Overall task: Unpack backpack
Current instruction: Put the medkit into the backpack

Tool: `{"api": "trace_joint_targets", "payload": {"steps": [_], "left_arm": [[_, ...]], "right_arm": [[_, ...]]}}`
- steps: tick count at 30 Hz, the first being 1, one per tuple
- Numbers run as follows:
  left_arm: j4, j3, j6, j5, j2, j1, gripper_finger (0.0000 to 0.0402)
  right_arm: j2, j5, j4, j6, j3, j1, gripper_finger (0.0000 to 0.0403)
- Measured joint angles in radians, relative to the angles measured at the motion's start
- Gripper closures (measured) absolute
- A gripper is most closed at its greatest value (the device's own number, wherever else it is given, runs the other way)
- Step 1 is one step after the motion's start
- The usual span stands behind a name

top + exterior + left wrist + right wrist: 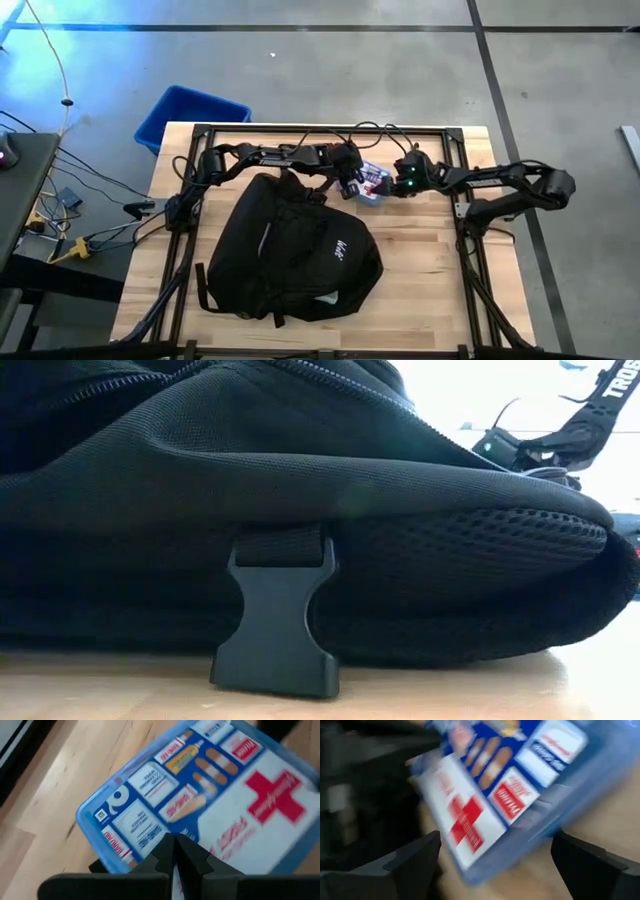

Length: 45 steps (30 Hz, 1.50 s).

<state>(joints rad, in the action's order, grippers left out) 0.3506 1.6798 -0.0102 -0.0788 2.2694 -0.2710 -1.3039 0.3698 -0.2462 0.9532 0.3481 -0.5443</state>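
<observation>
Beside backpack point(290, 255), first-aid kit point(372, 183)

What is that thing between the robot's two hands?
A blue first-aid kit box, by the shut left gripper, the open right gripper beside it, in the high view.

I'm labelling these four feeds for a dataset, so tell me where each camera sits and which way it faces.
High view: overhead, looking straight down on the table, the backpack and both arms.
Low view: at tabletop height, close against the backpack; an arm shows behind it.
Left wrist view: on the left arm, looking past the left gripper, shut, at the first-aid kit.
Right wrist view: on the right arm, the right gripper open around the same kit.
Both wrist views and the high view share the kit.
</observation>
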Motion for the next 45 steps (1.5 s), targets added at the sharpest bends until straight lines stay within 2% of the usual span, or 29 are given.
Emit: {"api": "trace_joint_targets", "payload": {"steps": [5,9,14,18,25,28,30,35,41,45], "left_arm": [[-0.006,0.000,0.002,0.007,0.000,-0.005,0.0401],[-0.014,0.001,0.001,0.014,-0.004,-0.005,0.0401],[-0.006,-0.002,0.001,0.039,-0.030,0.004,0.0401],[0.064,-0.008,0.001,0.045,-0.080,0.022,0.0402],[0.196,-0.007,-0.001,-0.210,-0.122,0.001,0.0402],[0.269,-0.007,0.004,-0.278,-0.122,-0.019,0.0402],[0.283,-0.006,0.006,-0.246,-0.116,-0.037,0.0402],[0.283,-0.006,0.000,-0.083,-0.083,-0.081,0.0402],[0.199,-0.003,-0.019,0.088,-0.030,-0.070,0.0401],[0.188,-0.004,-0.020,0.036,-0.013,-0.046,0.0402]], "right_arm": [[0.098,-0.006,-0.035,0.003,0.000,0.004,0.0052],[0.174,-0.068,-0.019,0.017,0.004,0.006,0.0052],[0.224,-0.106,0.103,-0.016,0.010,0.017,0.0052],[0.244,-0.144,0.203,-0.067,0.018,0.034,0.0053],[0.238,-0.257,0.371,-0.057,0.013,0.035,0.0053],[0.238,-0.245,0.370,-0.057,0.013,0.035,0.0053],[0.238,-0.246,0.371,-0.053,0.013,0.035,0.0053],[0.231,-0.261,0.379,-0.029,0.013,0.035,0.0053],[0.117,-0.246,0.356,0.018,0.012,0.053,0.0056],[0.001,-0.222,0.176,0.072,0.011,0.093,0.0066]]}}
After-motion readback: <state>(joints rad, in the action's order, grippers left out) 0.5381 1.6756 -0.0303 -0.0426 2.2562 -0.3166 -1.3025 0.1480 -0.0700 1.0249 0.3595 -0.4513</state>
